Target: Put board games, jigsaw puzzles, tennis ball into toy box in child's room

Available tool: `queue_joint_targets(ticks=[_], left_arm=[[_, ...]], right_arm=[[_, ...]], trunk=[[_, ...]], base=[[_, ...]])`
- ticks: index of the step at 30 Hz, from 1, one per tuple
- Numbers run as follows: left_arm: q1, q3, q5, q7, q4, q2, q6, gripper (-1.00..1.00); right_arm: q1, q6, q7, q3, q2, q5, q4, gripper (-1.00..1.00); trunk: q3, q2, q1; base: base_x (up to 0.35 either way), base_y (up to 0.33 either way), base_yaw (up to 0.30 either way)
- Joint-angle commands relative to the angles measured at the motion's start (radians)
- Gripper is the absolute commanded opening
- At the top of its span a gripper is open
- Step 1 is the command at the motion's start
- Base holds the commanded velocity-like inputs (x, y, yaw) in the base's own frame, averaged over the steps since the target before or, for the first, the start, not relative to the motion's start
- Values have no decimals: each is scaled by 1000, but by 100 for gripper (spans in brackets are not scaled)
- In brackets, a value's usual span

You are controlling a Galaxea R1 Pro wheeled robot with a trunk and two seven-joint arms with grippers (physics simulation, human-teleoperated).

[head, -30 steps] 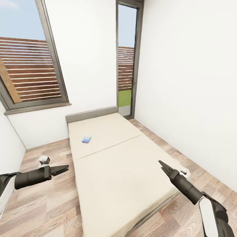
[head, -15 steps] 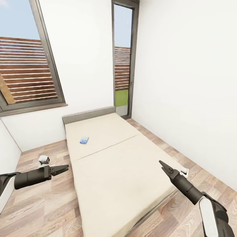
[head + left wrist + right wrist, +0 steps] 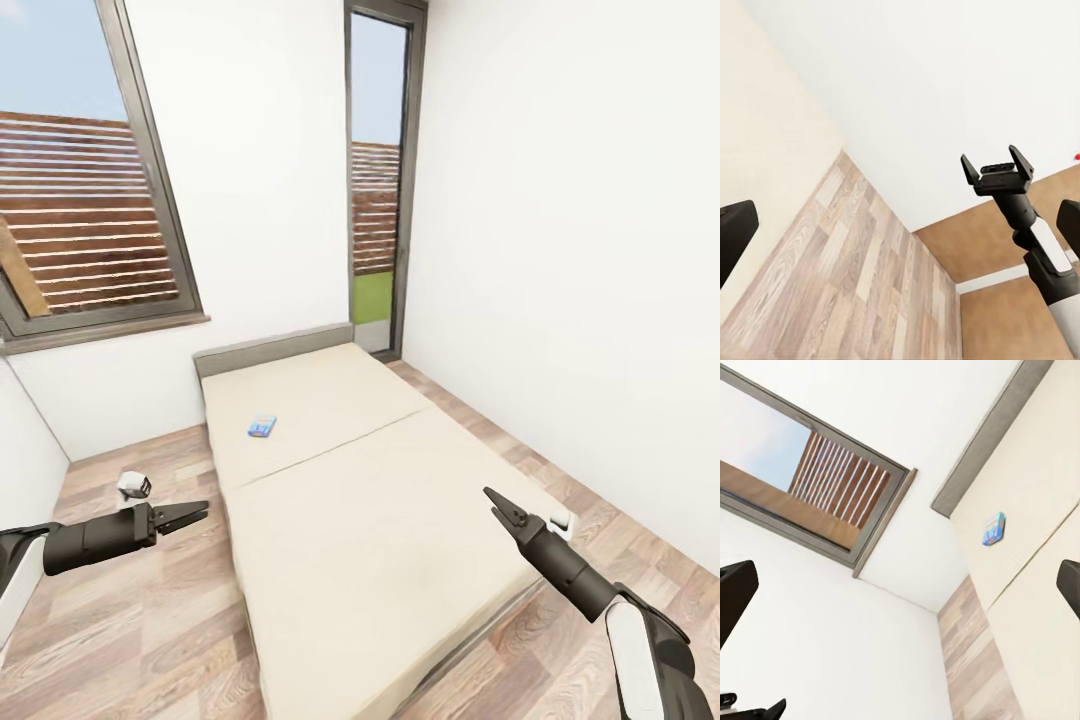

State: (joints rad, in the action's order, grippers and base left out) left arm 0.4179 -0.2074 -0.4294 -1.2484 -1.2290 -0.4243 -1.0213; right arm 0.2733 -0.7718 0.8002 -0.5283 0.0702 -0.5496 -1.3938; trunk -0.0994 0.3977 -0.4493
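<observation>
the small blue board game (image 3: 262, 427) lies flat on the far section of the bed (image 3: 380, 520), near its left edge, well apart from both grippers. reaching that far over the soft beige mattress could overstretch an arm, and a thin printed box may slide when pinched. left gripper (image 3: 196, 514) and right gripper (image 3: 494, 501) hang empty, fingers spread, the left over wood-plank floor (image 3: 140, 620), the right over the bed.
</observation>
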Motion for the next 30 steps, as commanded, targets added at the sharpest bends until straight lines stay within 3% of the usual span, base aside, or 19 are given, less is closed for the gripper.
queue_joint_targets(ticks=[1, 30], left_arm=[[1, 0, -2, -2, 0, 0, -7, 100], [1, 0, -3, -2, 0, -1, -7, 100]], right_arm=[[1, -6, 2, -2, 1, -1, -1, 100], [1, -6, 3, -2, 1, -1, 0, 100]], trunk=[[-2, 2, -1], [21, 2, -1]], base=[[0, 145, 0], [0, 81, -130]])
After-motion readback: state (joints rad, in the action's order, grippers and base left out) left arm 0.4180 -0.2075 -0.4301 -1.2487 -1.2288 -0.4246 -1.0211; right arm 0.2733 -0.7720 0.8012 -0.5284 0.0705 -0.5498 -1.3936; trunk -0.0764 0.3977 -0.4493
